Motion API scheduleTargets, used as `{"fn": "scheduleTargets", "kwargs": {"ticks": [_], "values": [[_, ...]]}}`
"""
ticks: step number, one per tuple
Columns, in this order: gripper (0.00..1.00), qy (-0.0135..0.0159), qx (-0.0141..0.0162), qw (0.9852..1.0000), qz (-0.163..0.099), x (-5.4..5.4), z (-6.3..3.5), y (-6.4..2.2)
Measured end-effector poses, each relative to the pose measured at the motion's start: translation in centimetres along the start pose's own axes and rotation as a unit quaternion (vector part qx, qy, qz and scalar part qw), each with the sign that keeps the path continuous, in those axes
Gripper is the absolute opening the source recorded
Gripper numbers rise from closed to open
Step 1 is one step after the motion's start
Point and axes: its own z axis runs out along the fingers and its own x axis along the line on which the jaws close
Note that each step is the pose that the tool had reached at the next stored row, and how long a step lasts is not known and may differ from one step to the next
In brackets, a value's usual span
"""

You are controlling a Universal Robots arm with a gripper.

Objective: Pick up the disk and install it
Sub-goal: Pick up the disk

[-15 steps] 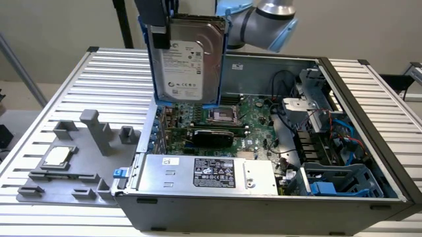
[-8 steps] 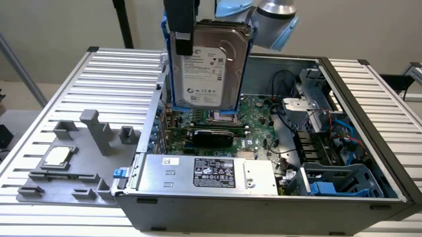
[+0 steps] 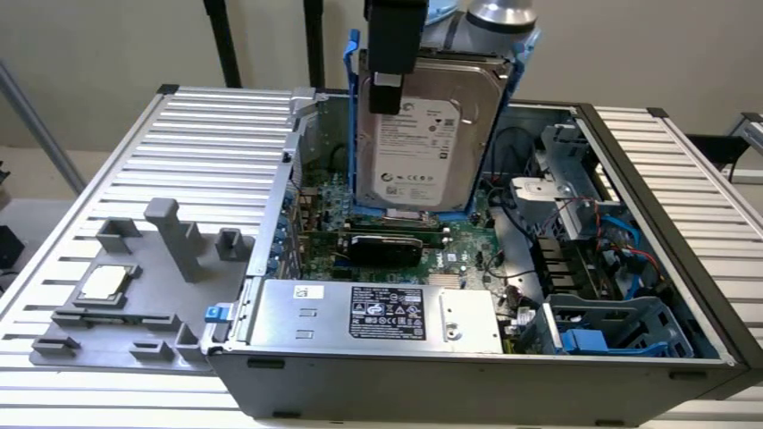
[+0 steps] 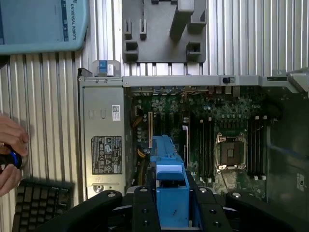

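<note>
The disk [image 3: 423, 147], a silver-grey drive with a white label in a blue carrier frame, hangs upright over the open computer case [image 3: 667, 223], above the motherboard. My gripper [image 3: 399, 89] is shut on its upper part, with one black finger lying across the labelled face. In the wrist view the carrier's blue edge [image 4: 169, 181] runs between the black fingers [image 4: 140, 210] of my gripper [image 4: 171, 210], and the motherboard lies below it.
A silver power supply box with a black label [image 3: 381, 313] sits at the case's front. Blue drive bays [image 3: 608, 331] are at the exterior view's right. A grey fixture with a CPU chip [image 3: 102, 284] lies beside the case. A person's hand [image 4: 9, 150], a keyboard [image 4: 38, 205] and a teach pendant [image 4: 38, 24] are nearby.
</note>
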Motion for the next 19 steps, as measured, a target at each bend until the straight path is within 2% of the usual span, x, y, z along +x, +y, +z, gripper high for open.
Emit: {"fn": "scheduleTargets", "kwargs": {"ticks": [19], "values": [[0.33,0.0000,0.0000,1.0000,0.000,3.1,0.04,-8.67]]}}
